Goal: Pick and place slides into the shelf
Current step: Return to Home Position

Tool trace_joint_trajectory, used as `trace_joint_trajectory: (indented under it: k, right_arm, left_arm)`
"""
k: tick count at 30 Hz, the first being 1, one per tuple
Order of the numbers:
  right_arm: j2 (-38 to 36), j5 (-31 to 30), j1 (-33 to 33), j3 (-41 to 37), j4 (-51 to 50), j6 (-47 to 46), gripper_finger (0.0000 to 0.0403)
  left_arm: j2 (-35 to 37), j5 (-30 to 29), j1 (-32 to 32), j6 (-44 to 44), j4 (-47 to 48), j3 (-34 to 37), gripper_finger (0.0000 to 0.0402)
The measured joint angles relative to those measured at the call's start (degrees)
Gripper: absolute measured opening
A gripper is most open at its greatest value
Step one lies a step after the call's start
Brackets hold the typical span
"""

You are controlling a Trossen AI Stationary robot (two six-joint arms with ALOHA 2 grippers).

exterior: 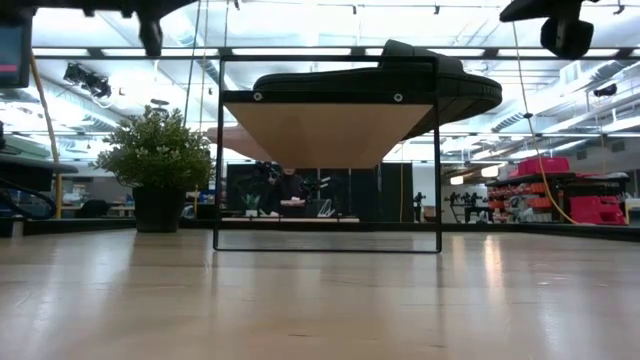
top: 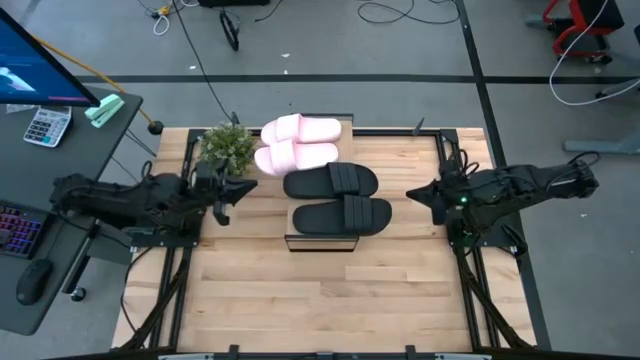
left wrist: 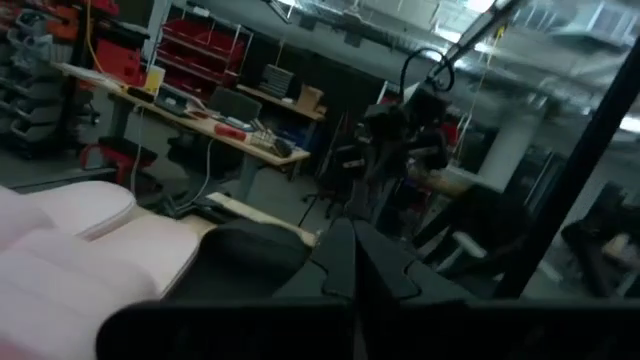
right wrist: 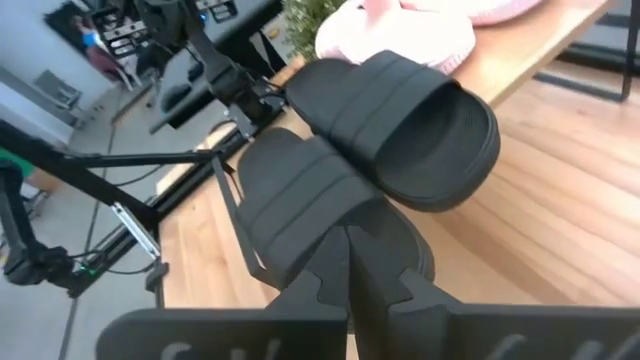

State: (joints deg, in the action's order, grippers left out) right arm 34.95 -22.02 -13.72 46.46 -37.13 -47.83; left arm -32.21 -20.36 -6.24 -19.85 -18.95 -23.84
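Here black slides (top: 332,182) sit between left claw (top: 245,187) and right claw (top: 413,194).

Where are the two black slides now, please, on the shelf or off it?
On it: both black slides lie strap-up atop the shelf, beside the pink pair.

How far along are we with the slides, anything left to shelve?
Done: the pink pair and the black pair all lie on the shelf. In hand: nothing; the left gripper and the right gripper are shut and empty, one on either side of the shelf. Left: likely only parking both arms.
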Motion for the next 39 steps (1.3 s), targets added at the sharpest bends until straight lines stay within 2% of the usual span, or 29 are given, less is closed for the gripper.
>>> trace_joint_trajectory:
  k: [11,20,28,39]
  right_arm:
    - [7.1,-0.1,0.0,0.0,3.2,-6.3,0.0]
    - [11.4,-0.2,0.1,0.0,6.0,-8.3,0.0]
    - [12.9,-1.7,0.1,0.0,6.1,-11.2,0.0]
    - [13.2,-2.2,1.9,0.0,6.0,-12.7,0.0]
  left_arm:
    - [14.3,0.0,-0.2,2.5,9.6,4.9,0.0]
    - [25.8,0.1,0.0,4.6,11.3,10.6,0.0]
    - [26.8,0.7,0.0,3.9,12.0,13.8,0.0]
    - [27.1,0.7,0.0,2.1,3.7,21.0,0.0]
